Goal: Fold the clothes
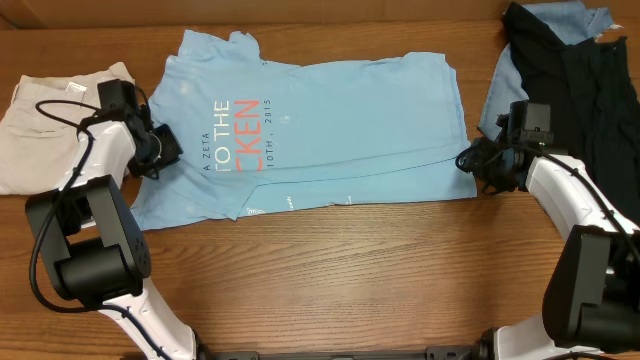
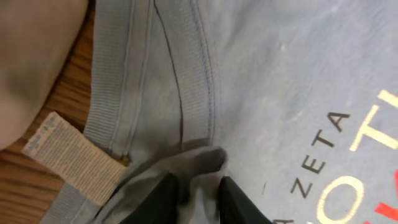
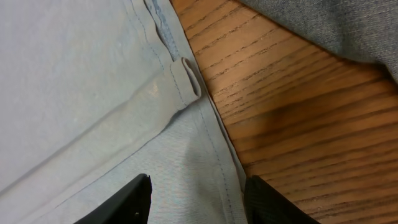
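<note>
The clothes, a light sky-blue T-shirt [image 1: 330, 130] with white and coral lettering, lie spread flat across the back middle of the table. My left gripper [image 1: 168, 150] is at the shirt's left end by the ribbed collar. In the left wrist view, its black fingers [image 2: 196, 182] stand close together with a bunched fold of the blue cloth [image 2: 280, 74] pinched between them. At the shirt's right edge, my right gripper [image 1: 468, 160] is low over the hem. In the right wrist view, it [image 3: 199, 185] stands open, with flat cloth [image 3: 74, 81] and the stitched hem between its fingers.
Beige trousers [image 1: 45, 130] lie at the far left, touching the left arm. A pile of black and denim-blue garments [image 1: 570, 70] sits at the back right, close to the right gripper. Bare wooden table [image 1: 350, 270] runs along the front.
</note>
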You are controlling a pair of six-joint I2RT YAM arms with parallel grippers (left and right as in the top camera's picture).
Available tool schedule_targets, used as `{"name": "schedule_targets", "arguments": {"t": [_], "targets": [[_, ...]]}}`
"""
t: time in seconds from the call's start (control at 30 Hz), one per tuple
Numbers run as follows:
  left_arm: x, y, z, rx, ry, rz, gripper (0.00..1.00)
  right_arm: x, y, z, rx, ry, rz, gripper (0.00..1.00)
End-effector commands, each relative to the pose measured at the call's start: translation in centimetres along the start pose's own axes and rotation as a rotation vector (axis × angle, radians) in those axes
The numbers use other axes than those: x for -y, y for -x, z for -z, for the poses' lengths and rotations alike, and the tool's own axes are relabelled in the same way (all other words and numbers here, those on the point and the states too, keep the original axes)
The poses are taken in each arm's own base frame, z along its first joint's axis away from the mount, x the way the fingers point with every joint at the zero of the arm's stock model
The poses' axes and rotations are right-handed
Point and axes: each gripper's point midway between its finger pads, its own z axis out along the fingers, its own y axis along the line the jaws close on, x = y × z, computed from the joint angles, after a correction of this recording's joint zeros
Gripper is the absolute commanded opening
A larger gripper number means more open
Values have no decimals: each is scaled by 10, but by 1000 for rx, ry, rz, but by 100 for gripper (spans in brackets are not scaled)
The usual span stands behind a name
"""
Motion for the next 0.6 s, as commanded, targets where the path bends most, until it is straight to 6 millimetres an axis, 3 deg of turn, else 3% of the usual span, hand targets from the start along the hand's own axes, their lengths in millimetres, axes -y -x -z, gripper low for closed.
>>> {"name": "schedule_targets", "arguments": {"t": [0.0, 0.57], "targets": [[6, 10, 8, 9, -3, -19, 26, -1, 0, -1, 3, -6, 9, 52], [-5, -9, 8, -61, 48, -12, 26, -1, 0, -1, 2, -6, 9, 52]]}}
